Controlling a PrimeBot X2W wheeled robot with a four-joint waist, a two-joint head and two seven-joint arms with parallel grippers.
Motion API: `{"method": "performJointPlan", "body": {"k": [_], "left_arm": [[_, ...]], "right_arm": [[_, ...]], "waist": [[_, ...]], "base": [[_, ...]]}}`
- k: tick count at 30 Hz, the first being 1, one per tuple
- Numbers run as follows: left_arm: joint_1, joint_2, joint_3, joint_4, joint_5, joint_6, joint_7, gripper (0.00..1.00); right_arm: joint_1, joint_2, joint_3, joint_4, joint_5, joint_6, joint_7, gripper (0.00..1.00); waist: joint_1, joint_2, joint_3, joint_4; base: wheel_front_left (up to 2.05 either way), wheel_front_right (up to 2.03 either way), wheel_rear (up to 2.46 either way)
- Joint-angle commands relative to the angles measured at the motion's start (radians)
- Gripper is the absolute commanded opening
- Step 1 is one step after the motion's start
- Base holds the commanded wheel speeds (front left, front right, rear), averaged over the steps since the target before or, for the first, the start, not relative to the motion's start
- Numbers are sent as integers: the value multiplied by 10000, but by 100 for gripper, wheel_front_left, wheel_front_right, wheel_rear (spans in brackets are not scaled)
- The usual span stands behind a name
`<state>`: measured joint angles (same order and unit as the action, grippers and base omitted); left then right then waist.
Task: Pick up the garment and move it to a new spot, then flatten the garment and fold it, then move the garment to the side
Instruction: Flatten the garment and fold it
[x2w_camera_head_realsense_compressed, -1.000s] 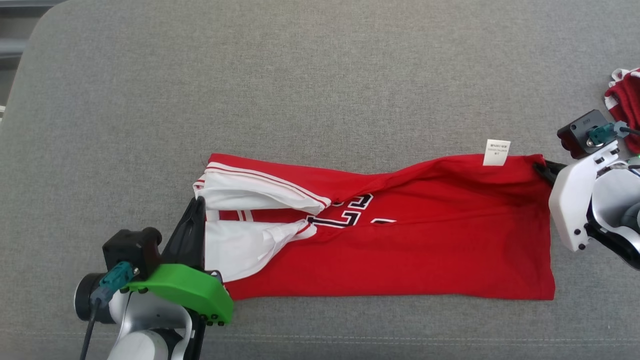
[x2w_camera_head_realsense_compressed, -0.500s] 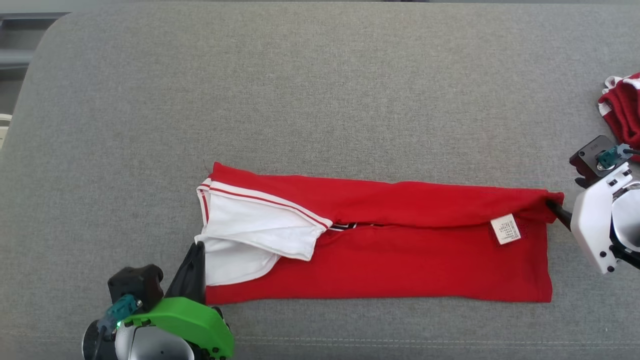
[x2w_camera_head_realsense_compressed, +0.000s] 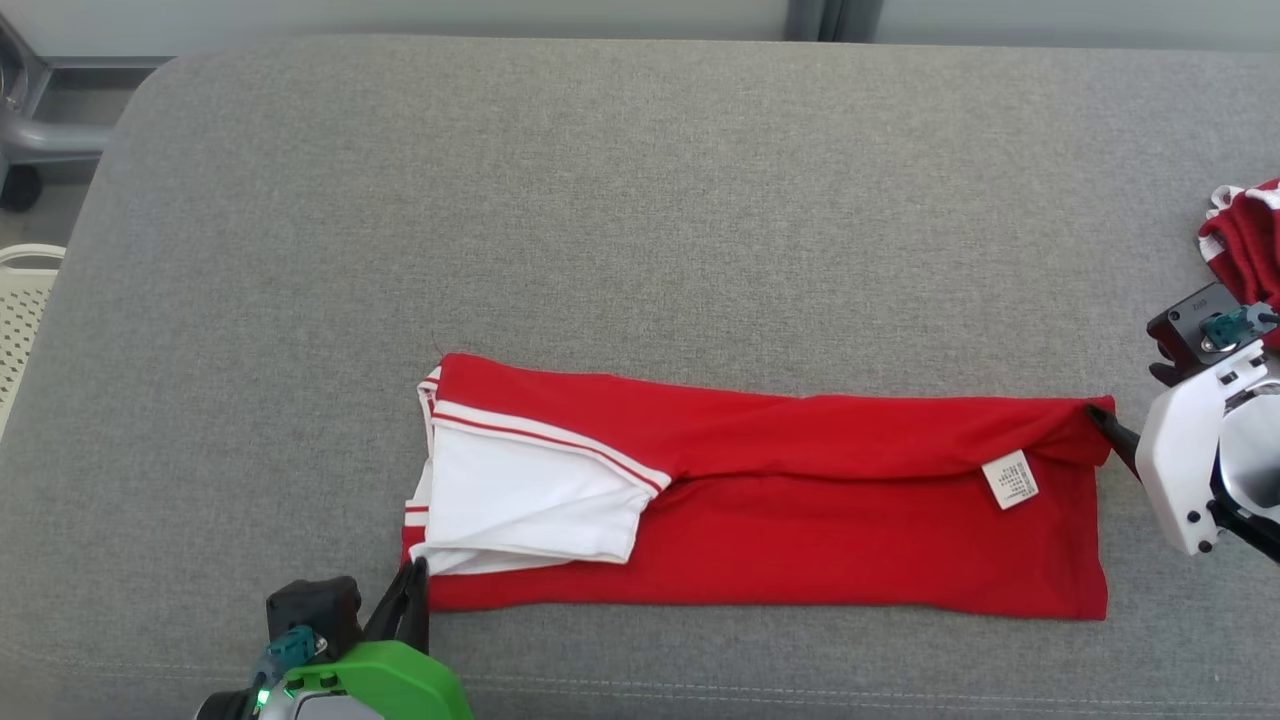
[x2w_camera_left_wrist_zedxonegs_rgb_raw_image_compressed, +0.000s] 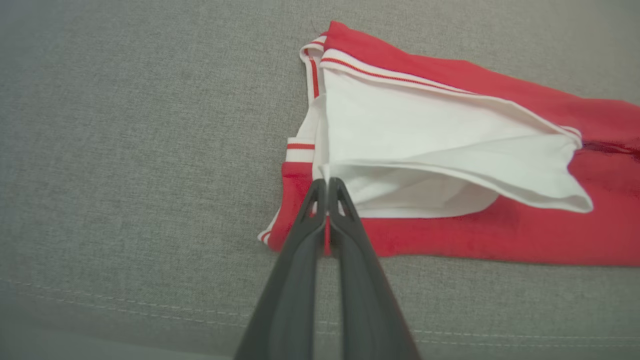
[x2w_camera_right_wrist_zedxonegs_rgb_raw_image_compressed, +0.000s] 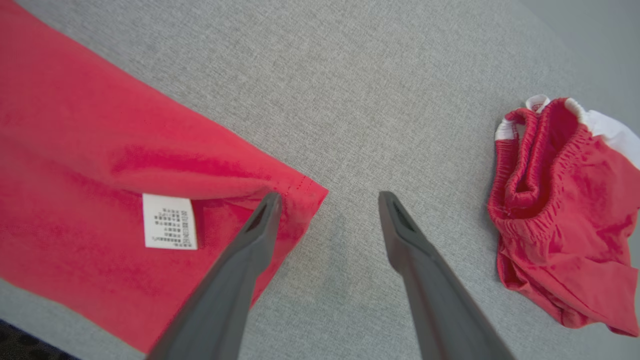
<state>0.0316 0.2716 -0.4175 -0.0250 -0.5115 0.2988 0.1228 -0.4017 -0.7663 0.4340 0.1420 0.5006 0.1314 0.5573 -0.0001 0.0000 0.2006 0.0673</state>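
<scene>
**Item: garment** (x2w_camera_head_realsense_compressed: 800, 520). Red jersey, folded lengthwise into a long, narrow band. It lies flat on the near half of the grey cushion (x2w_camera_head_realsense_compressed: 640, 200), running left to right, with the upper layer's fold line slanting slightly along its length.

- Left end: a white panel (x2w_camera_head_realsense_compressed: 530, 490) with red-striped trim is turned over on top of the red cloth.
- Right end: a small white care label (x2w_camera_head_realsense_compressed: 1010, 480) with print too fine to read.

**Left gripper** (x2w_camera_left_wrist_zedxonegs_rgb_raw_image_compressed: 327, 185). At the garment's near-left corner. The fingers are pressed tight together, pinching the cloth edge where the white meets the red, and a sliver of red shows between them.

**Right gripper** (x2w_camera_right_wrist_zedxonegs_rgb_raw_image_compressed: 327, 200). At the garment's far-right corner. The fingers are spread wide and grasp nothing. One tip rests over the hemmed corner of the red cloth, and the other is over bare cushion to the right.

**Surroundings**
- Red shorts (x2w_camera_right_wrist_zedxonegs_rgb_raw_image_compressed: 555, 210), crumpled, with an elastic waistband and white trim. They lie on the cushion, right of the right gripper and well apart from the garment.
- Pale slatted basket (x2w_camera_head_realsense_compressed: 20, 310), off the cushion's left edge.
- Grey metal frame (x2w_camera_head_realsense_compressed: 40, 140) with a wheel, beyond the far-left corner.
</scene>
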Motion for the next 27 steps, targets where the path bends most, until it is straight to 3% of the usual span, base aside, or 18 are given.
{"method": "performJointPlan", "body": {"k": [1,11,18,23,27], "left_arm": [[180,132,-75,243,98,-53,79,100],[193,382,-12,1201,342,-76,-482,100],[-71,693,418,1655,633,-39,-1957,100],[-338,450,734,1689,534,-15,-2949,100],[-632,357,883,1752,528,-337,-3567,100]], "right_arm": [[215,115,-147,19,-129,-16,-29,100],[999,990,-1378,-94,-658,-15,-676,100],[2210,2496,-3241,-186,-1856,-16,-1446,100],[2864,3944,-4480,-438,-2277,-16,-2247,100],[3245,4996,-5142,-512,-2485,-13,-3084,100]], "waist": [[1,0,-100,28],[1,0,-599,126],[1,0,-1191,192],[1,0,-1486,229],[1,0,-1723,225]], "base": [[0,0,0],[0,0,0],[0,0,0],[0,0,0],[0,0,0]]}}
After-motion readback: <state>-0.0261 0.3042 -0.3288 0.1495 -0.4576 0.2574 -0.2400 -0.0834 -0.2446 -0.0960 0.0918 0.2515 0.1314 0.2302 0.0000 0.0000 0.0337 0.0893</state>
